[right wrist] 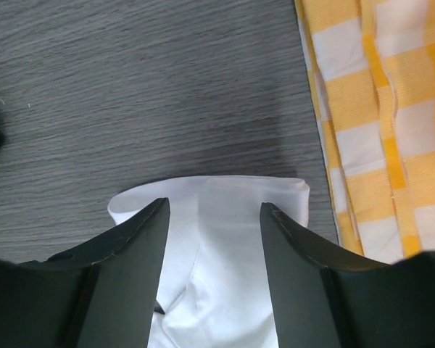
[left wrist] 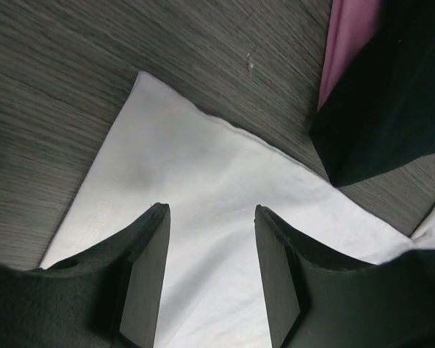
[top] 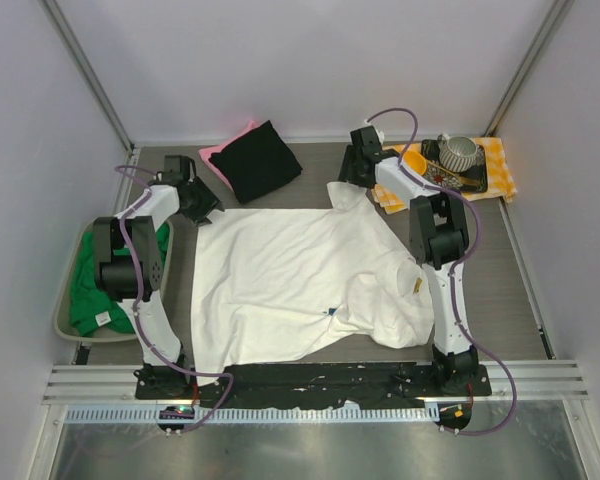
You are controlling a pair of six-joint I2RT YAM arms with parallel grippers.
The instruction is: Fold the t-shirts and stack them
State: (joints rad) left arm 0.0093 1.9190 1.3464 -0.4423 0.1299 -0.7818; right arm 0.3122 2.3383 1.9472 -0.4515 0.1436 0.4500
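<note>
- Top external view: the white t-shirt (top: 290, 285) lies spread flat at frame centre. Its long axis runs left to right, with the neck at the right and the hem at the left.
- Same view: the left gripper (top: 205, 208) sits at the shirt's upper left corner, and the right gripper (top: 348, 180) sits at the sleeve tip, upper centre-right. Each arm is nearest its own corner.
- Same view: the black t-shirt (top: 260, 160) lies folded over the pink t-shirt (top: 218, 150) at upper centre. The green t-shirt (top: 95, 300) lies in the bin (top: 64, 300) at far left.
- Left wrist view: the fingers stand apart, released, with nothing pinched. The white t-shirt (left wrist: 203, 163) runs from between them to its corner at upper left.
- Right wrist view: the fingers stand apart, released. The sleeve end of the white t-shirt (right wrist: 225, 192) lies between the tips. The checked cloth (right wrist: 377, 109) lies just beside it at right, with a strip of table (right wrist: 130, 87) between.
- Judgement: both grippers must close on this upper edge, then draw it toward the frame bottom, across the long axis.
</note>
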